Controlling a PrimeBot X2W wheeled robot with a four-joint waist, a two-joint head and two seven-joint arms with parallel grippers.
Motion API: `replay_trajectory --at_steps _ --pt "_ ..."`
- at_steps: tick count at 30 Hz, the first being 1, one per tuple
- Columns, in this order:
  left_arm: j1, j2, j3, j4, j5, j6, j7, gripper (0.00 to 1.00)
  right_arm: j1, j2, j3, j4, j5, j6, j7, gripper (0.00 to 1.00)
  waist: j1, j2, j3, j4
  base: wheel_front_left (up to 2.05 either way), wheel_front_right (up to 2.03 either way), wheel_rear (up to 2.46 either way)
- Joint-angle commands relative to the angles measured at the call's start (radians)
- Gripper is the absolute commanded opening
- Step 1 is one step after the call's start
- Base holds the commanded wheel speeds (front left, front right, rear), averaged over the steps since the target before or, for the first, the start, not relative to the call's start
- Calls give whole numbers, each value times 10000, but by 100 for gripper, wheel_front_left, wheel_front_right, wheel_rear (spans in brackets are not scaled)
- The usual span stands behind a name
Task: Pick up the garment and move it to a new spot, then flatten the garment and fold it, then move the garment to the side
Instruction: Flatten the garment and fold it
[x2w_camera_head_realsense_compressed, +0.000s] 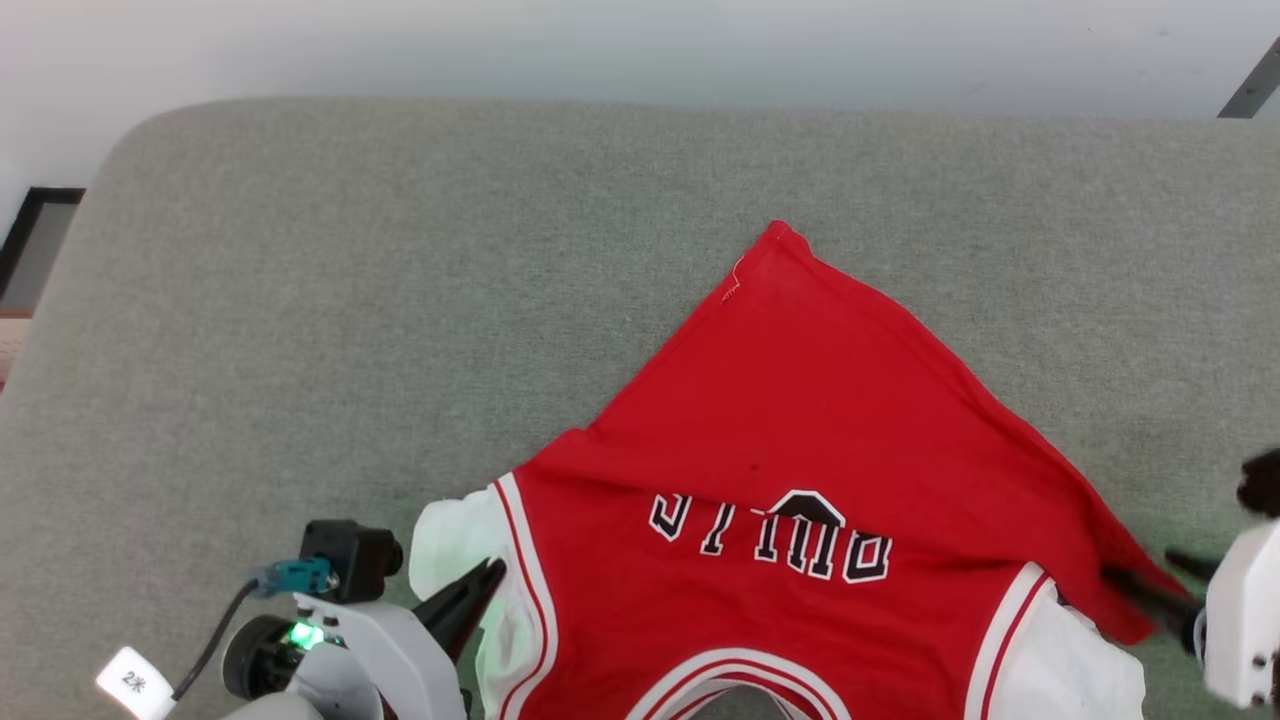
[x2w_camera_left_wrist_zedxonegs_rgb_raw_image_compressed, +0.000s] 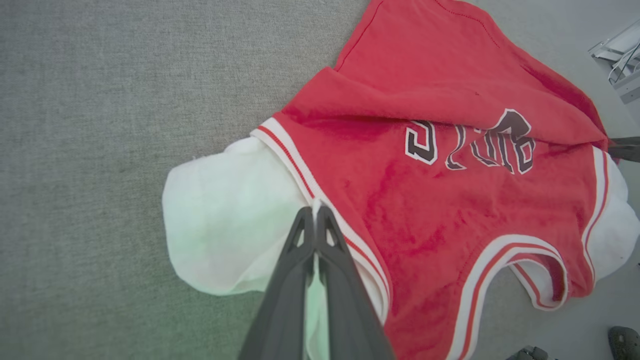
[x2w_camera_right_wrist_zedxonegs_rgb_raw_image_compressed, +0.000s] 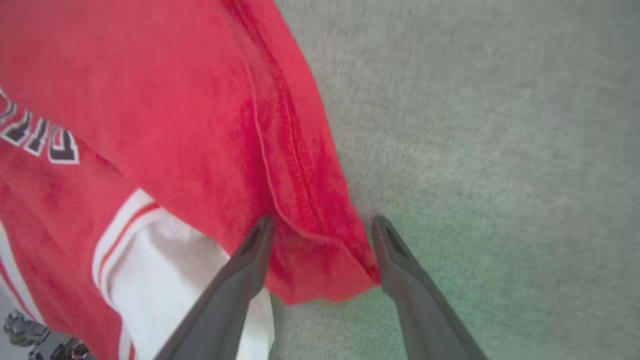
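A broad grey fabric-covered surface (x2w_camera_head_realsense_compressed: 400, 300) spans the head view, with a pale wall behind it. The garment (x2w_camera_head_realsense_compressed: 800, 420), a red jersey T-shirt with white short sleeves, lies on the near right part of this surface. Its striped neckline faces the robot, and one red corner peaks away from it. The black, white-edged lettering (x2w_camera_head_realsense_compressed: 770, 535) reads upside down. A red flap is folded across the chest and covers the edge of the letters.

The left wrist view shows more of that fold, as a soft raised ridge across the top of the print. It also shows much of the curve of the neck trim (x2w_camera_left_wrist_zedxonegs_rgb_raw_image_compressed: 505, 250). The right wrist view, slightly blurred, shows instead the stitched double hem (x2w_camera_right_wrist_zedxonegs_rgb_raw_image_compressed: 295, 165) running down to a folded red corner.

At the lower left of the head view, the left gripper (x2w_camera_head_realsense_compressed: 488, 578) sits at the white sleeve (x2w_camera_head_realsense_compressed: 450, 550). From its wrist camera, its two dark fingers (x2w_camera_left_wrist_zedxonegs_rgb_raw_image_compressed: 295, 260) are pressed together, pinching pale sleeve cloth beside the striped trim.

At the right edge of the head view, the right gripper (x2w_camera_head_realsense_compressed: 1150, 575) meets the garment's red corner. Its own camera shows the fingers (x2w_camera_right_wrist_zedxonegs_rgb_raw_image_compressed: 400, 265) spread wide. The folded corner lies between them, unclamped, above the other white sleeve (x2w_camera_right_wrist_zedxonegs_rgb_raw_image_compressed: 165, 280).
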Motion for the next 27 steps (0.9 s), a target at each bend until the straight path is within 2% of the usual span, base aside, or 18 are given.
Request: replay_trajectory --at_steps 1,8,12,17,27 --pt "85 -50 -6 -43 -48 32 -34 0 -217 30 -284 -650 -230 -11 243 100 0 0 -58 67 0 0 0" --pt "-89 -264 -118 -54 87 -77 8 0 -1255 180 -408 -2108 -884 -11 818 100 0 0 -32 477 0 0 0" --pt "-291 -484 -227 35 208 -202 61 0 -2555 323 204 -1923 -1103 -11 807 100 0 0 107 886 0 0 0" --pt "-652 -904 -372 273 351 -469 130 0 -4441 397 1447 -617 -1183 -11 733 100 0 0 368 1492 0 0 0" --pt "-1412 -1852 -689 997 623 -1177 169 0 -7679 658 3976 3011 -831 -11 356 100 0 0 984 2682 0 0 0"
